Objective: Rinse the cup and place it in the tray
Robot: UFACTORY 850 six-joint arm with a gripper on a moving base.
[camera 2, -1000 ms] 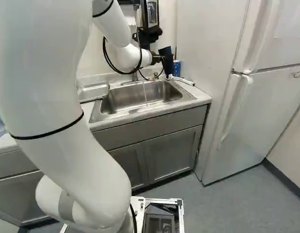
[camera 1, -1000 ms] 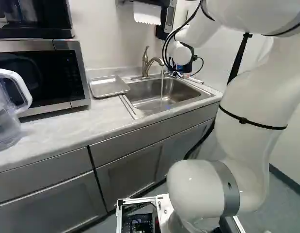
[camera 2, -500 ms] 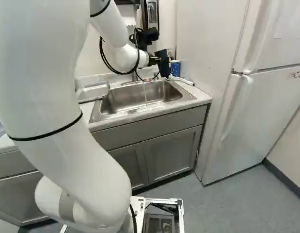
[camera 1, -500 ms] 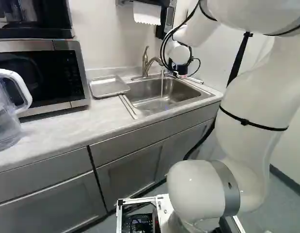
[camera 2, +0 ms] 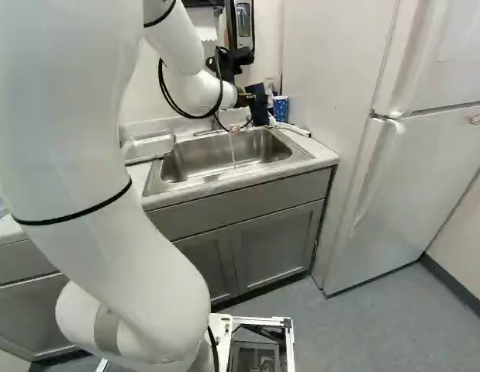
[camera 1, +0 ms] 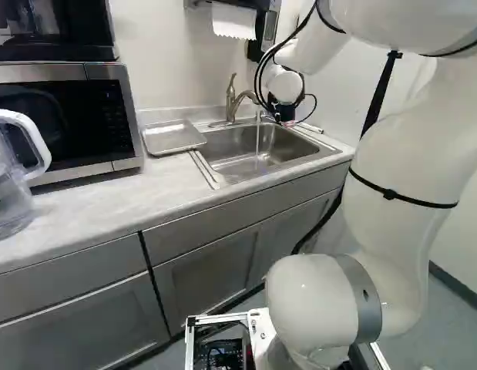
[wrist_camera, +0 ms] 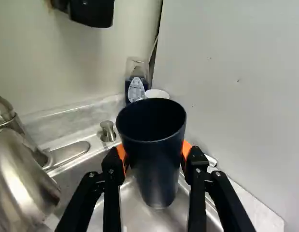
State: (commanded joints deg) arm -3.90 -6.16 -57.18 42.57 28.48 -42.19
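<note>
- Gripper [camera 2: 252, 99]: clamped on the dark cup [wrist_camera: 155, 164], with its orange pads [wrist_camera: 121, 152] bearing on two opposite sides.
- Dark cup: held above the sink [camera 1: 221, 148], toward the sink's right-hand end in the right base view. In the wrist view its open mouth shows and its lower end has the sink basin behind it.
- Faucet [camera 1: 236, 102]: running. The water stream [camera 1: 258, 140] falls into the sink, beside the dark cup rather than into it.
- Tray [camera 1: 173, 137]: metal, lying flat on the desk [camera 1: 99, 202] just beside the sink, on the side toward the microwave [camera 1: 61, 123]. The dark cup is apart from it.
- Clear bottle [wrist_camera: 136, 91]: holds dark blue liquid; stands behind the sink near the wall.
- Blue dotted container [camera 2: 281, 107]: upright at the rear corner of the desk, near the bottle.
- Clear pitcher [camera 1: 11, 202]: on the desk at the left of the left base view, in front of the microwave.
- Paper towel [camera 1: 233, 21]: hangs from a wall dispenser above the faucet.
- Refrigerator [camera 2: 426, 163]: at the right of the right base view.
</note>
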